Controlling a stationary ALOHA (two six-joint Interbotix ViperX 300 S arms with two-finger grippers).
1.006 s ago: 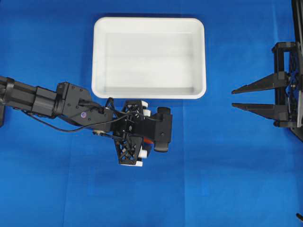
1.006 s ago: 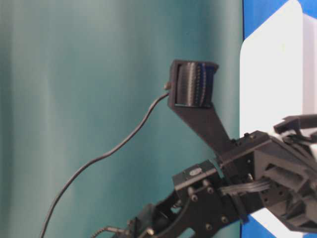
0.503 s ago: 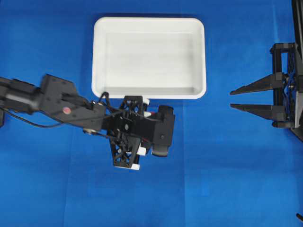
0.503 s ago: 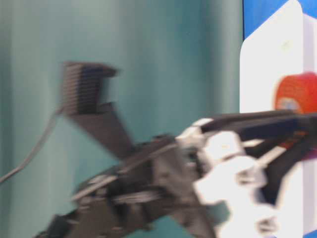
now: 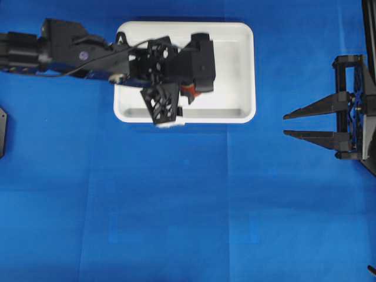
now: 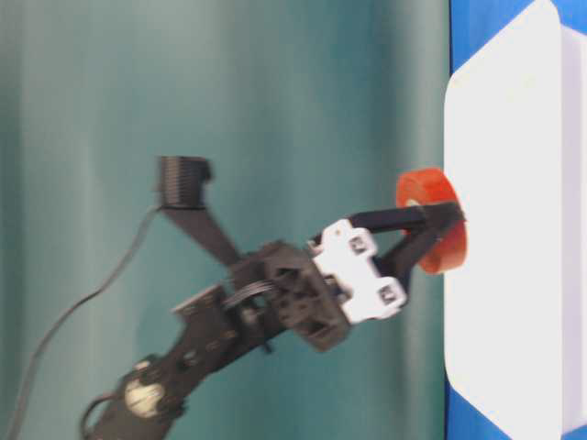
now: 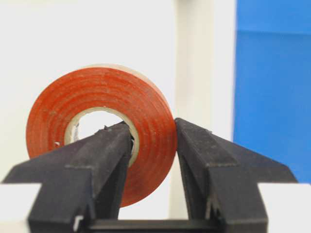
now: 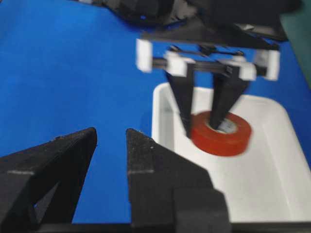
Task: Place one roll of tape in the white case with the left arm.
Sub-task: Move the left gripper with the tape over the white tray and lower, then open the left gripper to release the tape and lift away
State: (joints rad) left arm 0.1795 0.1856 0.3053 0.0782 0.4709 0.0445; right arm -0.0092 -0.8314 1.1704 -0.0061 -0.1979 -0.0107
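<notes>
**Tape hanging over the tray**

The left gripper [image 7: 151, 141] is pinching the roll of tape [image 7: 99, 128], one finger through its core, one outside. Below it the white case [image 5: 247, 70] is holding nothing else, its near rim just beside the fingers. The right gripper [image 5: 294, 124] is waiting slightly spread, well apart on the blue table [image 5: 188, 205].
</notes>
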